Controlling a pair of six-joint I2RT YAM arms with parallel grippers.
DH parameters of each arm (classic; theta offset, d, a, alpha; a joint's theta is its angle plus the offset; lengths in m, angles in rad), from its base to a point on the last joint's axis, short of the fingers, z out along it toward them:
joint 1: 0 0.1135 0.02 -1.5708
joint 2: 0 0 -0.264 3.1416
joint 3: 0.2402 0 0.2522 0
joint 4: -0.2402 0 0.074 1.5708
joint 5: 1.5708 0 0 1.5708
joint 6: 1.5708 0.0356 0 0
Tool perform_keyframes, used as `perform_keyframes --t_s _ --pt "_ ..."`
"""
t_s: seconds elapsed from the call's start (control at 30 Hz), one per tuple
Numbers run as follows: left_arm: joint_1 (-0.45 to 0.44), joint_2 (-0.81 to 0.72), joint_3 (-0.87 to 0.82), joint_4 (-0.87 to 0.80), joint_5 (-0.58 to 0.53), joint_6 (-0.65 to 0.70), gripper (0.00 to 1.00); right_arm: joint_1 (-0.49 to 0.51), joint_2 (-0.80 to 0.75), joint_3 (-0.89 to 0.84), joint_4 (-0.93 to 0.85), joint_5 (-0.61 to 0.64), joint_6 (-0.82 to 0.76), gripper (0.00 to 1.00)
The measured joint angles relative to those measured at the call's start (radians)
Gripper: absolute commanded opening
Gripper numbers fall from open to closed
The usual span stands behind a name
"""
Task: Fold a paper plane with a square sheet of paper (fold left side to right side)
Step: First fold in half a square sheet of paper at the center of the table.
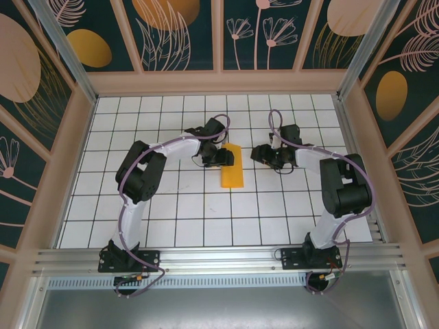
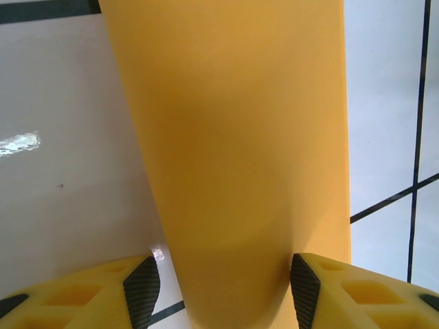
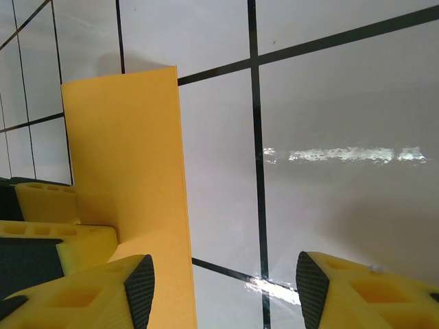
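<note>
Sheet of paper [image 1: 232, 168], folded to a narrow orange-yellow strip, lies mid-bench [image 1: 171, 205]. Left hand [image 1: 221, 157] straddles its far end, fingers apart; whether they grip it cannot be told. Right hand [image 1: 260, 156] stands just beside, released.

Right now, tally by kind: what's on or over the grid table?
orange-yellow sheet of paper: 1
two-finger grippers: 2 (left gripper, right gripper)
Total: 3
</note>
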Motion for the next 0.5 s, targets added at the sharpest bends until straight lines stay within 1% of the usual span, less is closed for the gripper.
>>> perform_keyframes --t_s 0.13,0.33,0.5 --pt "0.0 0.002 0.003 -0.002 0.0 0.0 0.59 0.0 0.0 0.0 0.0 -0.002 0.0 0.6" --pt "0.0 0.003 0.005 -0.005 -0.001 0.0 0.59 0.014 0.0 0.0 0.008 -0.026 0.006 0.53" --pt "-0.002 0.003 0.005 -0.006 -0.003 0.0 0.59 0.037 0.0 0.0 0.016 -0.043 0.011 0.53"
